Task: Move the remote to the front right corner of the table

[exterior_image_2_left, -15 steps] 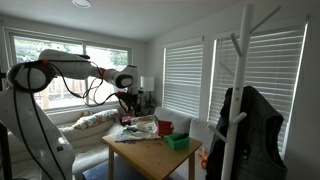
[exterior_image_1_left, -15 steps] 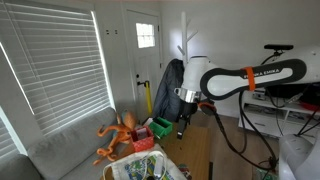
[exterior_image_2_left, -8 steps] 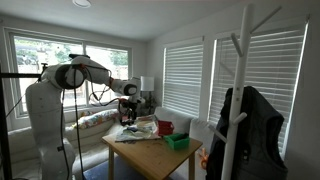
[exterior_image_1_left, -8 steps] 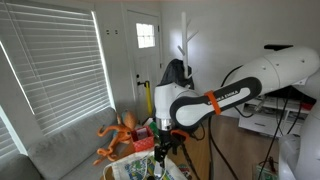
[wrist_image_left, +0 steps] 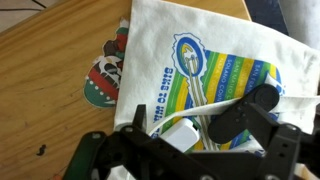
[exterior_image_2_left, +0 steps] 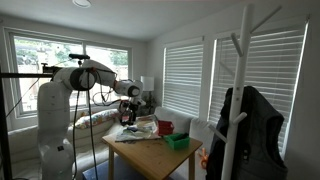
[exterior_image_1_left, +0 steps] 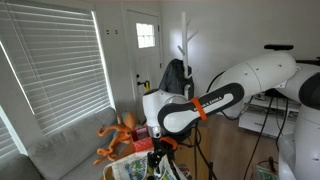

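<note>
In the wrist view a black elongated remote (wrist_image_left: pixel 243 112) lies on a white cloth bag with a green, yellow and blue print (wrist_image_left: pixel 215 50). A white charger block (wrist_image_left: pixel 180 135) with a white cable lies beside it. The bag rests on the brown wooden table (wrist_image_left: pixel 45 75). My gripper (wrist_image_left: pixel 190 160) hovers just above the remote and charger, its dark fingers spread wide apart and empty. In both exterior views the gripper (exterior_image_1_left: pixel 158 160) (exterior_image_2_left: pixel 127 113) hangs low over the cluttered end of the table (exterior_image_2_left: pixel 155 157). I cannot make out the remote there.
A round printed sticker (wrist_image_left: pixel 101 80) lies on the wood beside the bag. A green bin (exterior_image_2_left: pixel 178 142) and a red bin (exterior_image_2_left: pixel 164 127) stand on the table. An orange octopus toy (exterior_image_1_left: pixel 118 135) sits on the grey couch (exterior_image_1_left: pixel 60 150). A coat rack with a jacket (exterior_image_2_left: pixel 245 125) stands nearby.
The arm has swung down from mid-air and the gripper has come low over the cloth bag on the table.
</note>
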### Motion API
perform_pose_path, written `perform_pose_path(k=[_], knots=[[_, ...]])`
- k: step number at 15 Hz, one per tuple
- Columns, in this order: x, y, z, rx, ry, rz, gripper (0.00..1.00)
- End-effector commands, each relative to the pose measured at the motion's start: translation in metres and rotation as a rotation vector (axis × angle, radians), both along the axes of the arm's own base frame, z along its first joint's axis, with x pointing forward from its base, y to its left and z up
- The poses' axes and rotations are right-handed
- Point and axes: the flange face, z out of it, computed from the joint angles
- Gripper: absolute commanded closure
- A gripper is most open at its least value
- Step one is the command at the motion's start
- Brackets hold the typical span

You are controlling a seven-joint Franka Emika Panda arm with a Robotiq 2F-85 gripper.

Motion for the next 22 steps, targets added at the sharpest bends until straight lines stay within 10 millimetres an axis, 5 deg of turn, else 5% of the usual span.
perform_pose_path(k=[1, 5, 11, 13, 22], knots=[[0.011, 0.011, -0.012, -0.016, -0.004, -0.197, 0.00], [0.020, 0.040, -0.030, -0.055, -0.060, -0.404, 0.00], [0.030, 0.074, -0.060, -0.148, -0.085, -0.469, 0.00], [0.022, 0.068, -0.060, -0.132, -0.067, -0.447, 0.00], [0.040, 0.095, -0.075, -0.081, -0.165, -0.435, 0.00]])
